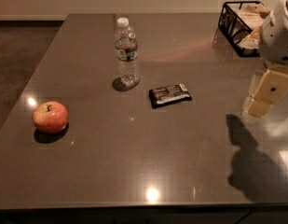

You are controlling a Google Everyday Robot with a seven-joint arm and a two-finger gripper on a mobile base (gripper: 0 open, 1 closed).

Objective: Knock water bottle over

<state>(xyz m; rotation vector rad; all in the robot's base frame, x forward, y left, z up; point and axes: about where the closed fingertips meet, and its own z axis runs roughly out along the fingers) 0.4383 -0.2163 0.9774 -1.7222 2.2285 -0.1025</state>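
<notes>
Clear ribbed plastic with a white cap and a dark and red label: the water bottle (pixel 126 52) stands upright in the upper middle of the frame, on the grey-brown table (pixel 134 167). Just to the lower right of it lies a dark snack bar (pixel 169 95), flat in its wrapper. A red apple (pixel 50 117) sits well apart at the left. A black wire basket (pixel 240 26) is in the upper right corner.

The pincer (pixel 264 97) hangs at the right edge of the frame, above the table and far from the bottle. I cannot tell if it is open or closed, and I see no object in it.

I judge the task is at the approach step, with no contact made. The next move calls for travel to the left across the table, passing above or behind the snack bar, then a sideways push high on the bottle, near the cap.
</notes>
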